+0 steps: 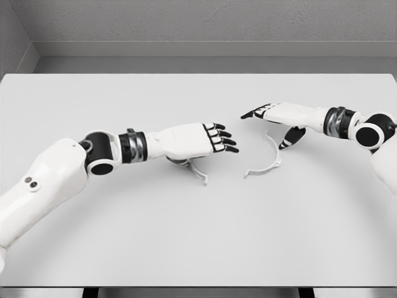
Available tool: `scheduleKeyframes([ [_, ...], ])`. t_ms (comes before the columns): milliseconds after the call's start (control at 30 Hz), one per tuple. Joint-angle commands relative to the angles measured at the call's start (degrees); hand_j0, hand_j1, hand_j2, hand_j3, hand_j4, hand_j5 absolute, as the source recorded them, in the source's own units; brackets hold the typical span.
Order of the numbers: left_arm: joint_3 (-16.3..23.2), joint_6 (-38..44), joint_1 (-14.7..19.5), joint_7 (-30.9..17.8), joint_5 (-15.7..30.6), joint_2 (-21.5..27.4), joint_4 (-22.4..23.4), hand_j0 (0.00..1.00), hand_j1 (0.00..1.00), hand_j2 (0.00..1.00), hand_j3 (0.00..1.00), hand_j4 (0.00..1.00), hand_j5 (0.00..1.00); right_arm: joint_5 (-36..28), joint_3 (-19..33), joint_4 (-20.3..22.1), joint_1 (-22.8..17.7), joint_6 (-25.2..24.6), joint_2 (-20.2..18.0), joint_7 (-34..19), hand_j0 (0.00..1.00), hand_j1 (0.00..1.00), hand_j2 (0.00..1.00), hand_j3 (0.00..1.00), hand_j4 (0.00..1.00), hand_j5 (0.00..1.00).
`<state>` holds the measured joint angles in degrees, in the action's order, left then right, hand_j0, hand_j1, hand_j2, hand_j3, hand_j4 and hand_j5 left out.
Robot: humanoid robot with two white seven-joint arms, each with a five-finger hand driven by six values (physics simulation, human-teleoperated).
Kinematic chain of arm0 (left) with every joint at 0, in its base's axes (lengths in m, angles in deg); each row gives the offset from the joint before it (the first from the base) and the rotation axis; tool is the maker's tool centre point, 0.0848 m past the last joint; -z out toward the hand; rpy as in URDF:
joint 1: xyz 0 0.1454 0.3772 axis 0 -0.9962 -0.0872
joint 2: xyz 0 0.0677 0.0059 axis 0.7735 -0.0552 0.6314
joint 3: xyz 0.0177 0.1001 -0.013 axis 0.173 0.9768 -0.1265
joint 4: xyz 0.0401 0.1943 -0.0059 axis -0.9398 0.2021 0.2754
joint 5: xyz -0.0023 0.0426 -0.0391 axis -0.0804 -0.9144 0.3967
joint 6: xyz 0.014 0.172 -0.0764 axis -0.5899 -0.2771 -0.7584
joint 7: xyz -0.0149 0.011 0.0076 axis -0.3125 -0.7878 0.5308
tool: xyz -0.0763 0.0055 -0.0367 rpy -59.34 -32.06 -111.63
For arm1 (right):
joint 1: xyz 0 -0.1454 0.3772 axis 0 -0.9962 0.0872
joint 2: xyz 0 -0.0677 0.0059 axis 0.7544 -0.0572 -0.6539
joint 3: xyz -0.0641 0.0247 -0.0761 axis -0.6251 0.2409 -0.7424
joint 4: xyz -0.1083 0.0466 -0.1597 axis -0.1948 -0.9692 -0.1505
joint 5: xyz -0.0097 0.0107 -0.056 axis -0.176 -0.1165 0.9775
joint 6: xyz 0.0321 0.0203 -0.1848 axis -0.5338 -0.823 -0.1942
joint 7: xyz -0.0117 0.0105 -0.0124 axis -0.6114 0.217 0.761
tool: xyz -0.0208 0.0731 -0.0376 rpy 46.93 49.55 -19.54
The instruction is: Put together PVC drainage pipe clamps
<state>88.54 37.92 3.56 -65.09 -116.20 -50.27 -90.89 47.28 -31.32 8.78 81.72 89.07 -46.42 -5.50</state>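
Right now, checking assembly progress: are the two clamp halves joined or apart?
Apart. The curved clamp half lies on the table below the right hand; the other half pokes out from under the left hand, bare table between.

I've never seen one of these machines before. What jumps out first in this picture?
Two white arms reach in over a pale grey table, their black-tipped hands nearly meeting at its middle. The left hand hovers flat over a white clamp piece that peeks out beneath it. The right hand, fingers spread, is above one end of a curved white clamp half lying on the table.
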Motion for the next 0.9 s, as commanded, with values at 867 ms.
scheduleKeyframes([
  [867,-0.3,0.0,1.9,0.1,2.3,1.2,-2.4,1.0,1.0,1.0,1.0,1.0,1.0,-1.2,-1.0,3.2,0.1,0.9,0.8,0.0,1.0,1.0,1.0,1.0,1.0,1.0],
])
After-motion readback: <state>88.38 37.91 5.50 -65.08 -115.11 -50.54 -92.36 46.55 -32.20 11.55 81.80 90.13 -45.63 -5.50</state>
